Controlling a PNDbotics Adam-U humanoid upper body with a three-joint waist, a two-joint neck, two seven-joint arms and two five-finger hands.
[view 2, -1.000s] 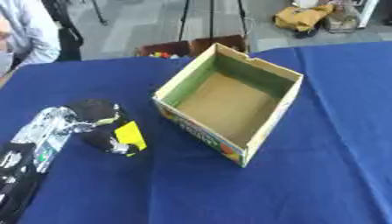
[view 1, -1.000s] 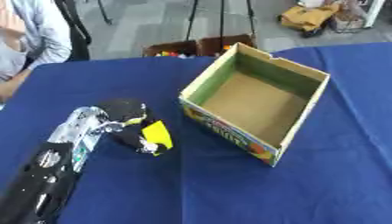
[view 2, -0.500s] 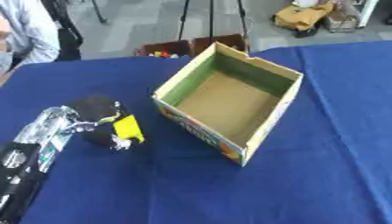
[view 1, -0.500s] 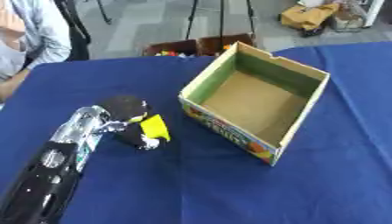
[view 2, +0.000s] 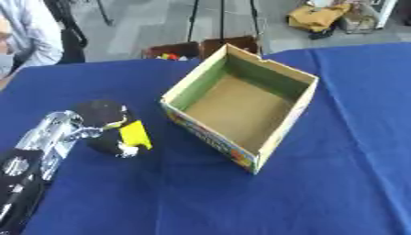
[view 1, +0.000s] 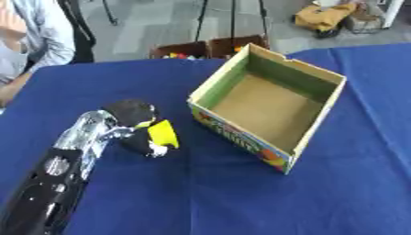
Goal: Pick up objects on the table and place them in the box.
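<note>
An open cardboard box [view 1: 321, 120] with green inner walls, a bare brown floor and a fruit print outside stands on the blue table [view 1: 241, 197]. Nothing lies inside it. My left arm comes in from the lower left, silver at the wrist. Its black left hand [view 1: 131, 113] is curled round a yellow object [view 1: 164, 132] with a small white bit below it, a short way left of the box's near-left wall. Whether the object rests on the cloth or hangs just above it, I cannot tell. My right hand shows in no view.
A person in a light shirt [view 1: 44, 32] sits at the table's far left edge. Beyond the far edge stand brown crates [view 1: 208, 47] with coloured things, tripod legs and a yellow bundle [view 1: 325, 16] on the floor.
My left hand with the yellow object has shifted slightly away from me and toward the box. The box has stayed put.
</note>
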